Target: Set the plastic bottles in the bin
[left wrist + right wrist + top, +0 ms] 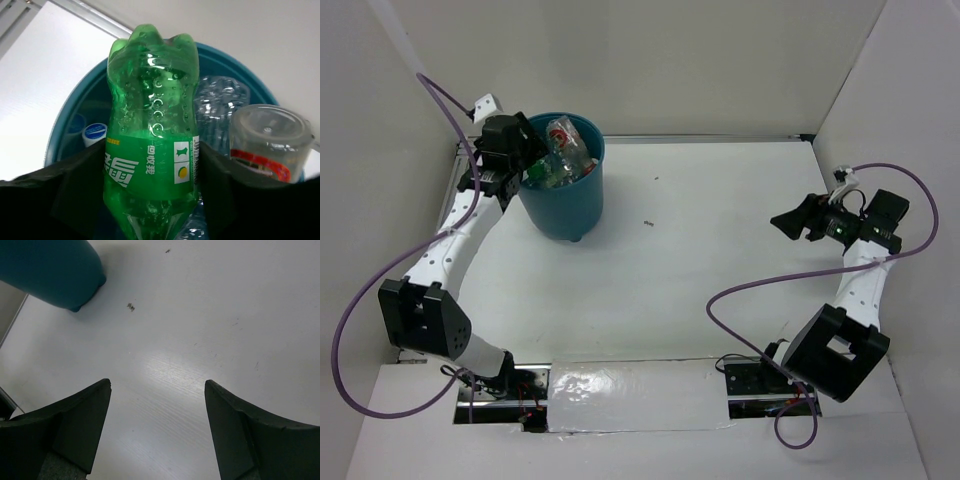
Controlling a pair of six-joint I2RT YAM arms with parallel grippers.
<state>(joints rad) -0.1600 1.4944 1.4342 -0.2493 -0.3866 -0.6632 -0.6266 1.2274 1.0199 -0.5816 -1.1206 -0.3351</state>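
My left gripper (527, 160) is opening to release the green bottle (150, 125), which is still between its fingers at the label, base up, over the round teal bin (563, 215). The green bottle shows at the bin's left rim in the top view (539, 173). Inside the bin (70, 112) lie a clear crumpled bottle (220, 107), a wide clear bottle with a red band (267, 137) and a bottle with a blue-and-white cap (94, 133). My right gripper (790, 222) is open and empty over bare table at the right (157, 385), far from the bin (50, 267).
A small dark speck (648, 222) lies on the white table right of the bin, also in the right wrist view (131, 306). White walls enclose the table on the left, back and right. A shiny taped strip (620, 395) runs between the arm bases.
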